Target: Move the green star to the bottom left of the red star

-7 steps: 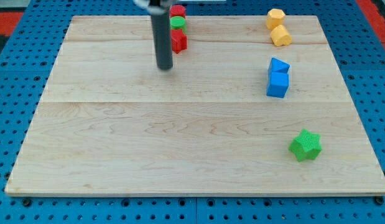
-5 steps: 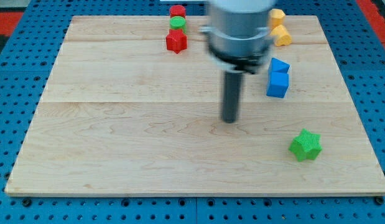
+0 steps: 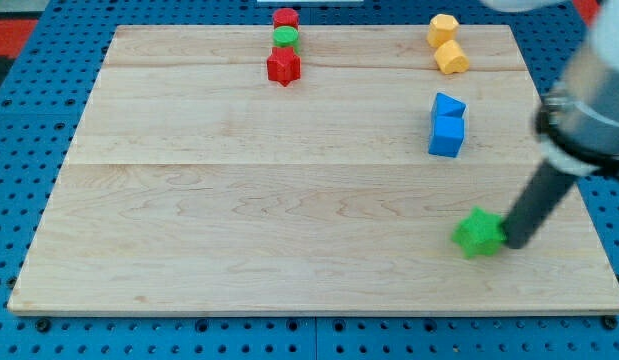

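**Tip now behind green star, push begun**

Since earlier, my tip [image 3: 513, 243] has crossed to the board's bottom right corner and nudged the green star [image 3: 479, 233] leftward. No claw: bare rod, touching the star's right side. Red star [image 3: 283, 67] sits near the top edge; steer the push up-left, keeping contact centred.

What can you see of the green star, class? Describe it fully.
The green star is a small, chunky, bright green block with blunt points, plastic by its look. It lies flat on the pale wooden board, near the view's bottom right, below the blue blocks. My tip stands against its right side, apparently touching it. No other block touches it.
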Controlling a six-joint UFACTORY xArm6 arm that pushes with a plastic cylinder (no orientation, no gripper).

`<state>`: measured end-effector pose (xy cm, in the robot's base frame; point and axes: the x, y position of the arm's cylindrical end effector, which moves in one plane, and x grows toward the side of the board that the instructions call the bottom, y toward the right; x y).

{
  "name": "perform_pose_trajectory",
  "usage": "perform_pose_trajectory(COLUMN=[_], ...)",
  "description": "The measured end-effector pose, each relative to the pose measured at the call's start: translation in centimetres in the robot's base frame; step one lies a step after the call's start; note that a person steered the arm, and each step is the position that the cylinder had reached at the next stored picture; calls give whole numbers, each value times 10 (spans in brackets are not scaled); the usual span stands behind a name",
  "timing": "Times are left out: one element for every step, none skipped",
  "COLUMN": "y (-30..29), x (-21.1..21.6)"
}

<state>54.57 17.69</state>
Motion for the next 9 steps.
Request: perform_pose_trajectory(y=[-57,-65,-136,-173,-192,-205,-221,-237,-238], x=[-19,-5,-3,-51,-101,-85,-144,-201,-202])
